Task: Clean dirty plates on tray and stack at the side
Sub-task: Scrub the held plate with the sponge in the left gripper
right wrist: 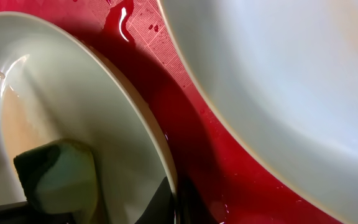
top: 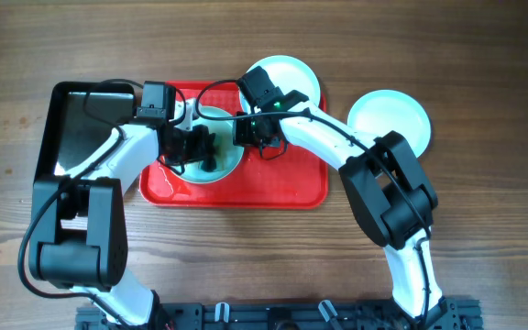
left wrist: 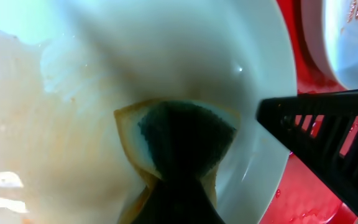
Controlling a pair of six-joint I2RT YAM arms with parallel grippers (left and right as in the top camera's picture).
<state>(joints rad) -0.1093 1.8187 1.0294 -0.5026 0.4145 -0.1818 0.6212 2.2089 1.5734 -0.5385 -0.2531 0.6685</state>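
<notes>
Plates [top: 390, 117] three, two seemingly on the single tray [top: 282, 188], one apart.

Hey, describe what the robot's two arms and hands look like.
The left arm and right arm both have smooth white tubular links joined by bulky black joint housings. Thin black cables loop around each wrist. The left hand and right hand are black, each with a boxy black module behind it. A small green light glows on the right wrist.
</notes>
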